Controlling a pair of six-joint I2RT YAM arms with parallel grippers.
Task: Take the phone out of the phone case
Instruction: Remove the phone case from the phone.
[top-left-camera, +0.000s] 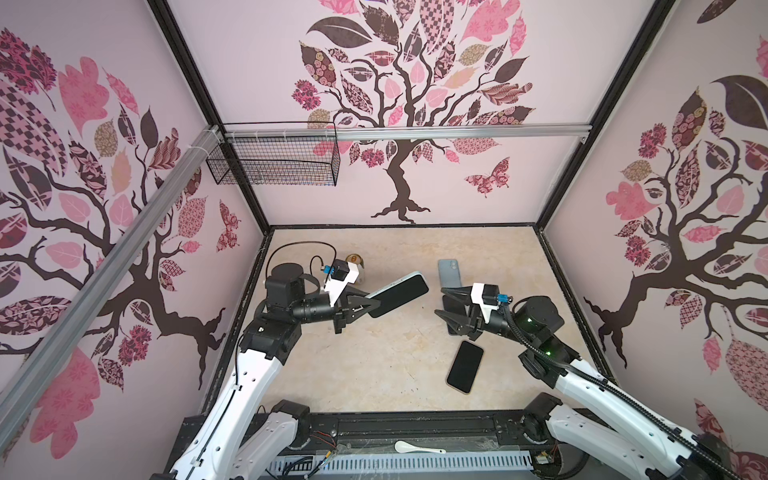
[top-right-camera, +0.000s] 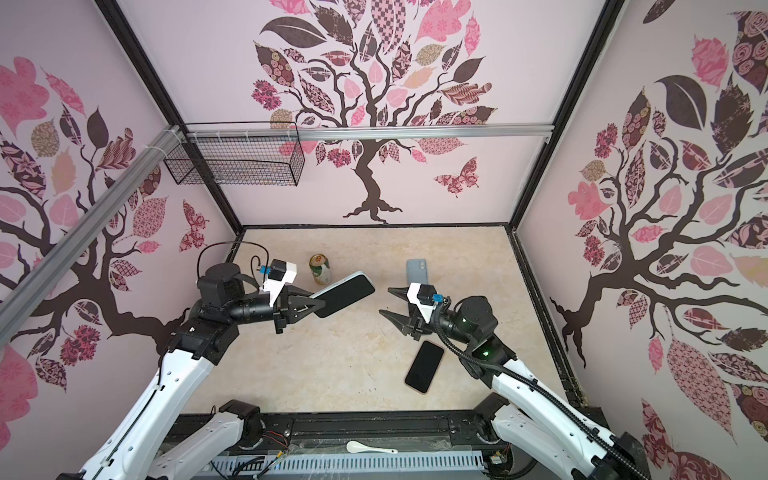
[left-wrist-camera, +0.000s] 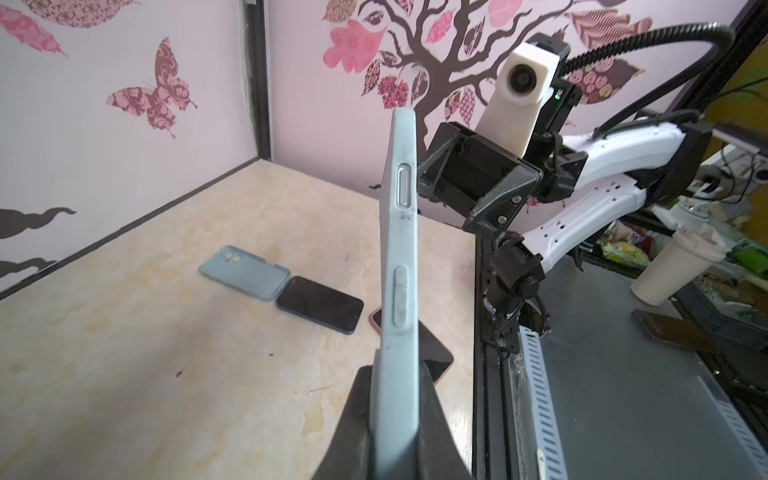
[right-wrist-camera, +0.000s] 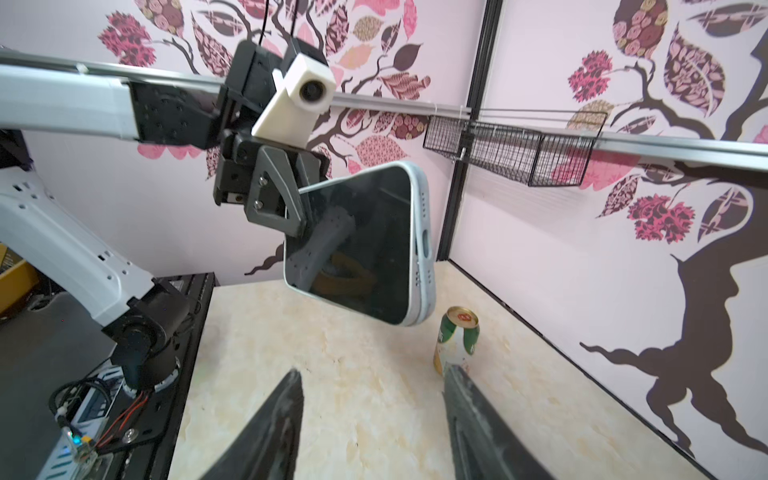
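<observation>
Marbled desk: left tool pinches phone in pale-blue phone case, raised off it. Right tool spread, empty, facing it, apart. Case back unseen.

Arms: left arm and right arm, white shells dotted with small holes, black joints
Grippers: left gripper and right gripper, black, tapering triangular fingers, silver screws
Wrist cameras: white blocky housing, round dark lens, blue connector
Cables: black corrugated hose along right arm; thin black cable loop at left
Lights: green lights on right arm's black joints
</observation>
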